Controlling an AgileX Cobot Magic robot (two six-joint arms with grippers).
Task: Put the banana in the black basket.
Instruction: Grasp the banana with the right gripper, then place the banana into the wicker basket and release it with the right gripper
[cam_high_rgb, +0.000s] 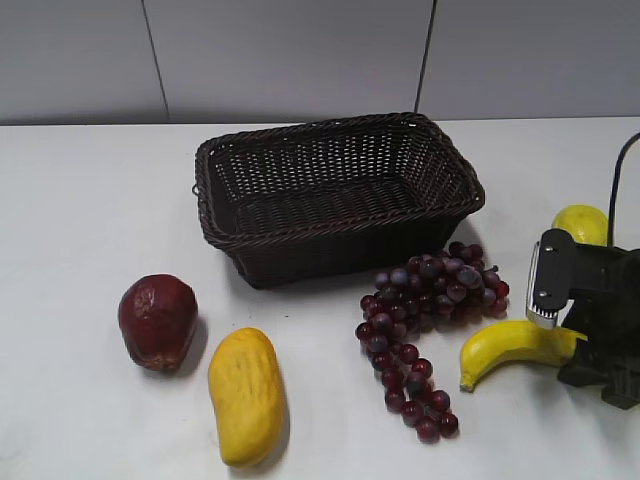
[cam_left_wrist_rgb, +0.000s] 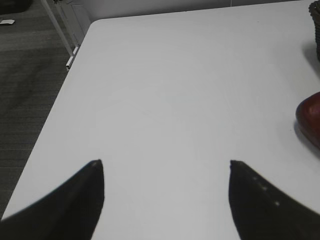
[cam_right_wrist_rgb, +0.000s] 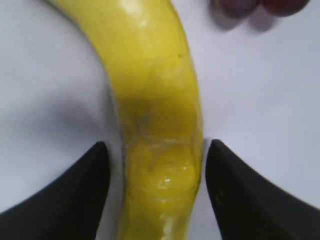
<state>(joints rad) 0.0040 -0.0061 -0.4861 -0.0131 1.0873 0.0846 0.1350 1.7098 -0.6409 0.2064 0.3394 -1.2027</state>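
Straddled by the right gripper, the banana lies on the white table; the two dark fingers stand either side of its stem half, the right one about touching the skin, the left just apart, so the jaws are not yet closed on it. Seen from outside, the banana rests right of the grapes, in front of the black basket, which holds nothing. The left gripper hangs wide apart over bare table, idle. The grasp seems the step in hand: next, the jaws must close firmly, then lift clear of the grapes and carry left-back over the braided rim.
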